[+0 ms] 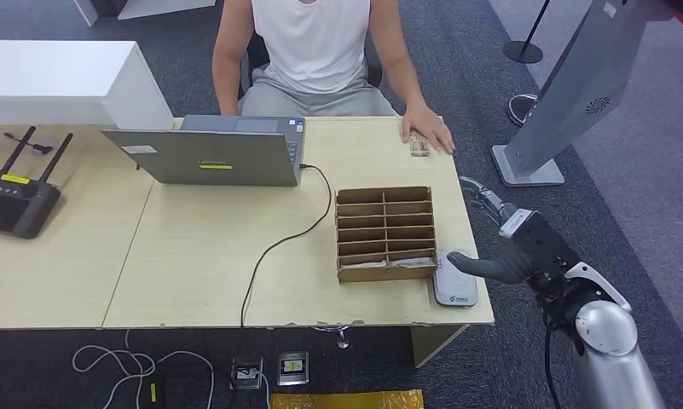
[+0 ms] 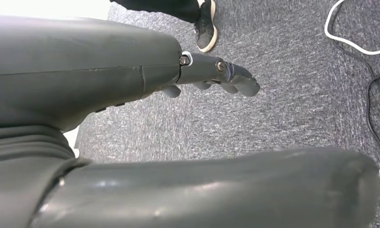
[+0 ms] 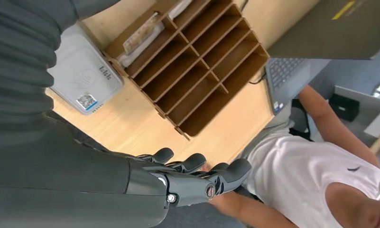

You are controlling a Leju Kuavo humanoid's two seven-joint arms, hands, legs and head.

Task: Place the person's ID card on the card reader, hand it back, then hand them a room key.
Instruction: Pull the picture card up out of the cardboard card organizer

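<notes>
The right hand [image 1: 510,247] is hovering off the table's [image 1: 201,256] right-hand edge, fingers apart and holding nothing, its thumb reaching in over the near right corner where the white card reader [image 1: 454,279] is lying just inside the edge. Beyond the hand, the strip of bare tabletop along that edge is running open up to the far corner, where the person's hand [image 1: 427,126] is resting palm down, touching the ID card [image 1: 419,146] that is lying flat on the wood there, well apart from the robot's fingers. On the inner side of the hand, the brown divided card box [image 1: 384,233] is sitting right against the reader. Outward from the hand, carpet is lying open as far as the grey kiosk stand [image 1: 568,94]. The right wrist view is looking across the right hand [image 3: 188,178] with its fingertips [image 3: 235,170] extended side by side and loosely spread, and it is giving the reader's [image 3: 83,80] printed face and QR sticker, which the head view is rendering too small to read. It is also looking into the card box [image 3: 192,66]: pale cards are lying in the compartments nearest the reader, while the other compartments are showing bare brown floors. The left wrist view is showing the left hand [image 2: 216,76] hanging over grey carpet, its fingers slightly curled and apart, gripping nothing, with a white cable [image 2: 349,33] and someone's shoe [image 2: 206,26] on the floor beyond it.
</notes>
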